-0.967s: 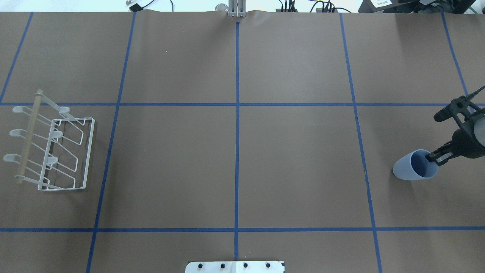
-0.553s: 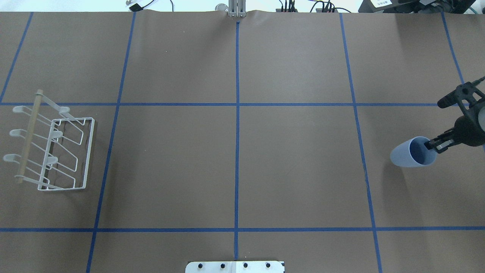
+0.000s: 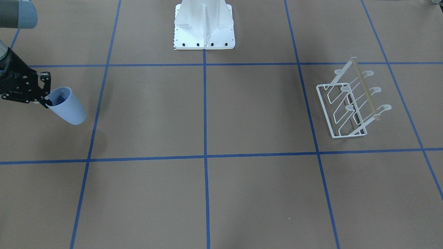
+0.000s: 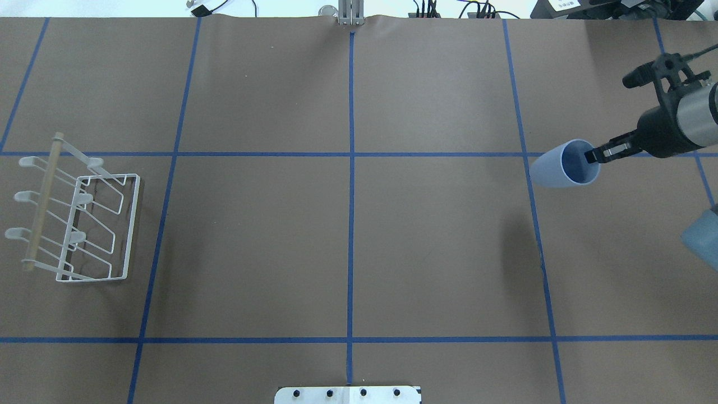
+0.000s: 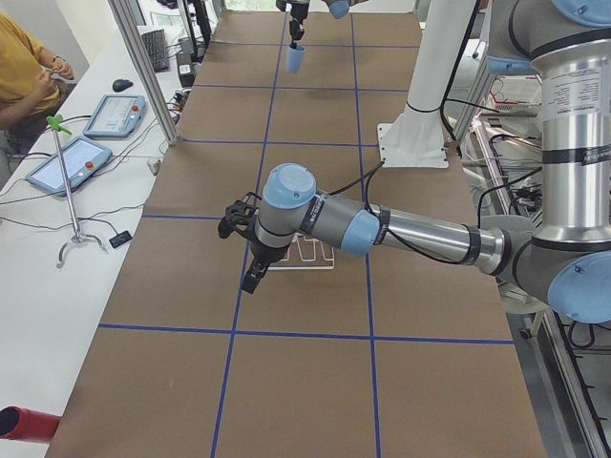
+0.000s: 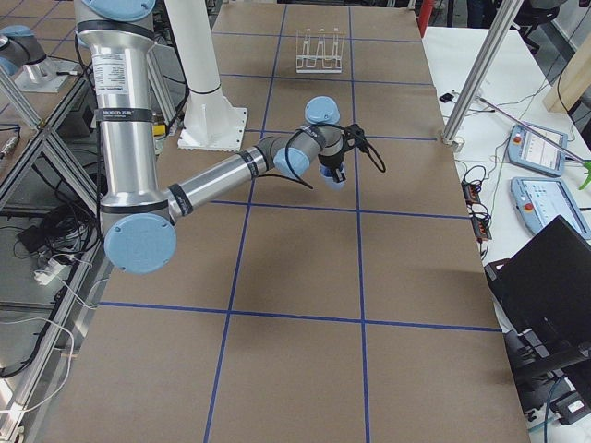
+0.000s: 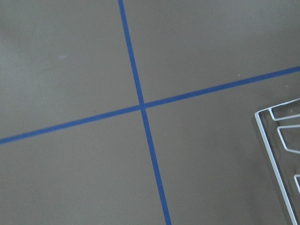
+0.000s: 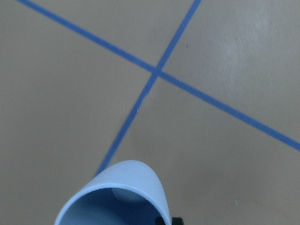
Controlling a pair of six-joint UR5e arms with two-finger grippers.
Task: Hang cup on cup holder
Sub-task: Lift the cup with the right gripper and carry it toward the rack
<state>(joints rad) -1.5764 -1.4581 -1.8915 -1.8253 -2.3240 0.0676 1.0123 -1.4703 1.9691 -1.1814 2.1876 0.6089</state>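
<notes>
Cup [image 4: 562, 164] higher, rim in right gripper [image 4: 592, 157]

Cup [image 3: 69, 109] in right hand [image 3: 47, 100]

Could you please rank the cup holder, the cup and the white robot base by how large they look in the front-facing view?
1. cup holder
2. white robot base, though the frame's top edge crops it
3. cup, clearly smallest even held up nearer the camera
</notes>
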